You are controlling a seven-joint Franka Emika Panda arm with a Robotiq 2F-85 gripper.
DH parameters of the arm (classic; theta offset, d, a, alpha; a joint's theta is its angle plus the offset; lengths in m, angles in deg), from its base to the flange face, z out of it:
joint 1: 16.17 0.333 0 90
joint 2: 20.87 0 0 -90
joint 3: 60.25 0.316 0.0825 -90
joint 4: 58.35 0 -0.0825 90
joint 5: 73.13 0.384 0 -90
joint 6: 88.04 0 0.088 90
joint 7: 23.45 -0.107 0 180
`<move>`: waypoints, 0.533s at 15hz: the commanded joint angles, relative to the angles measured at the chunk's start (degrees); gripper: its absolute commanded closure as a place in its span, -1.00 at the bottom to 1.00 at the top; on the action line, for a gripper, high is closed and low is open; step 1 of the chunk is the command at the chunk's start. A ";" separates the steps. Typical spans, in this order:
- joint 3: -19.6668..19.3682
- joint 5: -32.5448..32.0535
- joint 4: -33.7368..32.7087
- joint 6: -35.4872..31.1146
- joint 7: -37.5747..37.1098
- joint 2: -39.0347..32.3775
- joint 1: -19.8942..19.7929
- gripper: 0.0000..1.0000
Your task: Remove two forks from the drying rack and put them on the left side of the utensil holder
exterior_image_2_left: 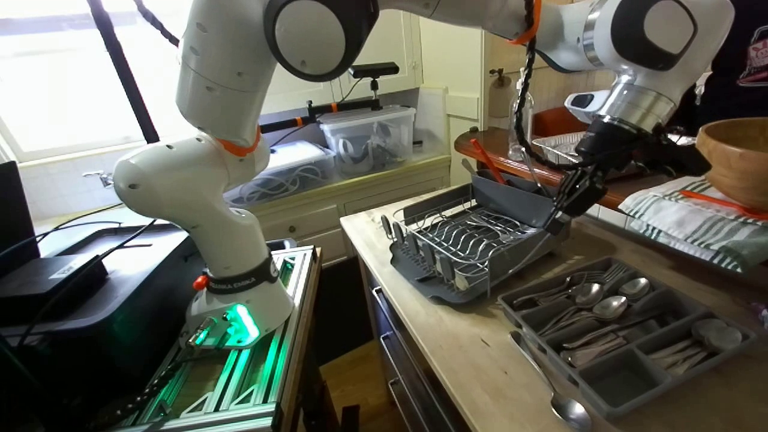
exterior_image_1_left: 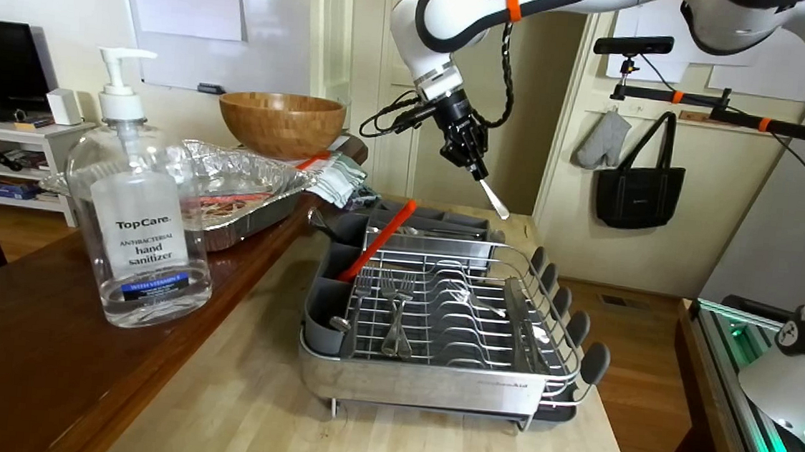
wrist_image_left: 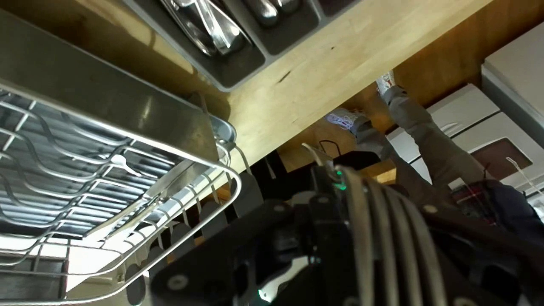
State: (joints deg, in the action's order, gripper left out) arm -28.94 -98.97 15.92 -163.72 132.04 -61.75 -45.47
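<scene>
My gripper [exterior_image_1_left: 477, 171] is shut on a fork [exterior_image_1_left: 495, 200] and holds it raised past the end of the drying rack [exterior_image_1_left: 426, 386]. The handle juts beyond the fingertips. In the wrist view the gripper [wrist_image_left: 329, 170] is dark, and the held fork [wrist_image_left: 363, 229] shows its tines close to the camera. More silvery forks [exterior_image_1_left: 398, 312] lie crossed on the rack's wires. The utensil holder, a grey compartment tray [exterior_image_2_left: 621, 384], lies on the counter beside the rack [exterior_image_2_left: 441, 288]. Forks [exterior_image_2_left: 609, 276] lie in one of its end compartments, with spoons and knives in others.
A dark grey caddy [exterior_image_1_left: 328, 299] on the rack's side holds an orange-red-handled utensil [exterior_image_1_left: 380, 242]. A spoon [exterior_image_2_left: 552, 384] lies on the counter before the tray. A wooden bowl [exterior_image_1_left: 281, 124], foil pan [exterior_image_1_left: 253, 207] and sanitizer bottle [exterior_image_1_left: 140, 227] stand on the raised ledge.
</scene>
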 commanded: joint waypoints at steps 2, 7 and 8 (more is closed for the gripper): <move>1.75 -1.25 1.67 -6.75 1.67 -2.41 -3.55 0.95; -4.50 2.94 4.21 -15.54 -1.55 -1.15 0.39 0.95; -15.14 9.03 1.83 -14.61 2.66 -0.05 7.40 0.95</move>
State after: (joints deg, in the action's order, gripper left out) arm -35.18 -95.35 17.58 -177.03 131.70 -63.73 -44.04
